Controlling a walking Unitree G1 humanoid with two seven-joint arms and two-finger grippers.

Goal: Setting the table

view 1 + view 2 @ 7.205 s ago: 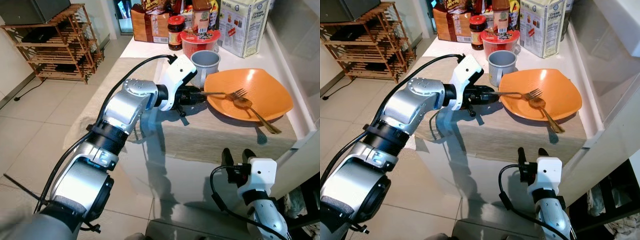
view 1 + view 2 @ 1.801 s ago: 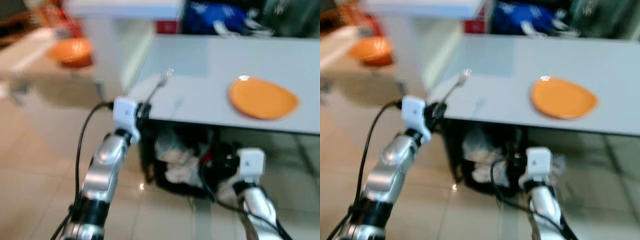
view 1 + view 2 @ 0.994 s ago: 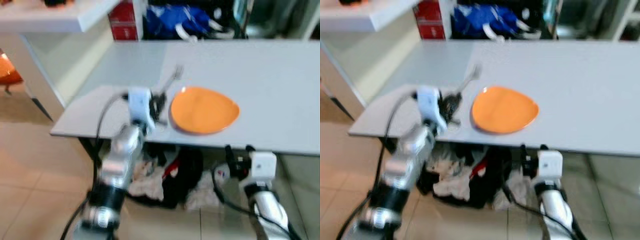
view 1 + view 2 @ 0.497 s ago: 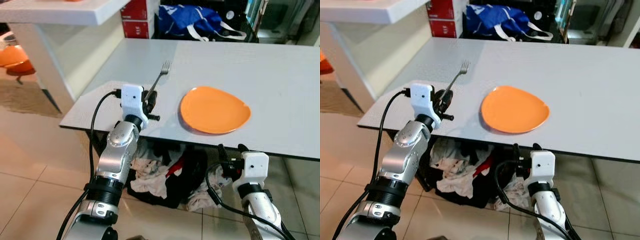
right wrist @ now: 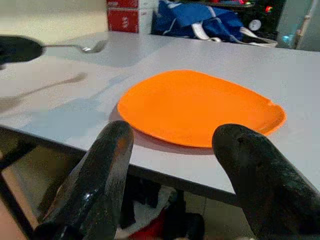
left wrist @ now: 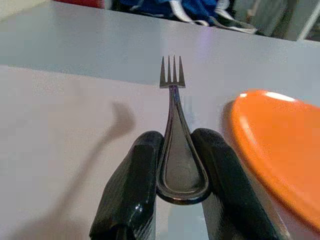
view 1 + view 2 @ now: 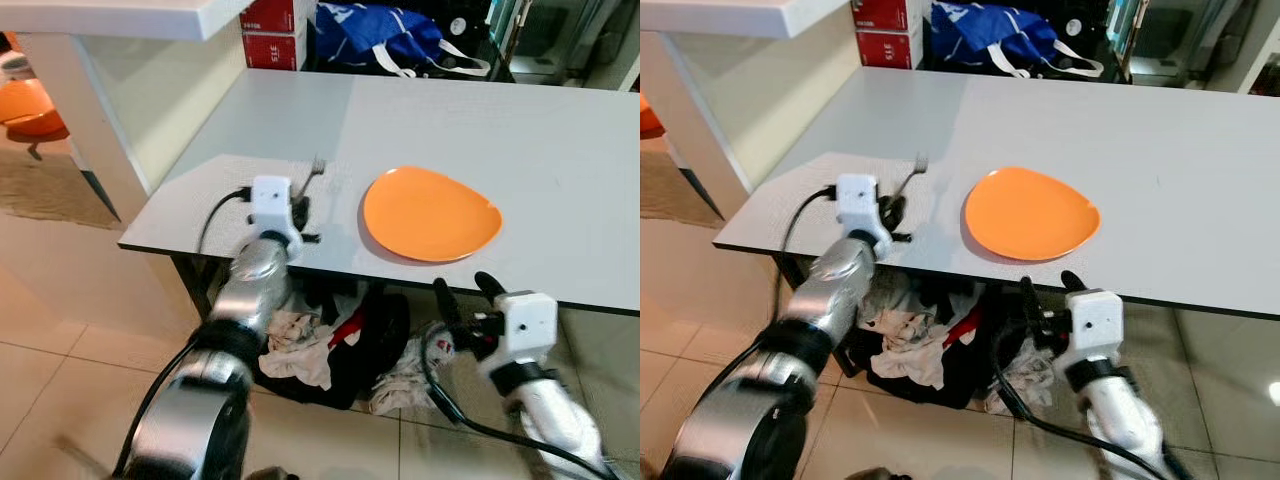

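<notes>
My left gripper is shut on the handle of a silver fork. It holds the fork low over the grey table, tines pointing away from me. In the left wrist view the fork lies between both black fingers. An orange plate rests on the table just right of the fork, with nothing on it. My right gripper is open, below the table's front edge and in front of the plate.
A white counter stands to the left, with an orange object beyond it. A blue bag and red boxes sit past the table's far end. Crumpled clothes lie on the tiled floor under the table.
I carried the fork from the counter's plate to this table. Over the last half second the left gripper has dropped and the fork has tilted flatter, nearer the tabletop.
</notes>
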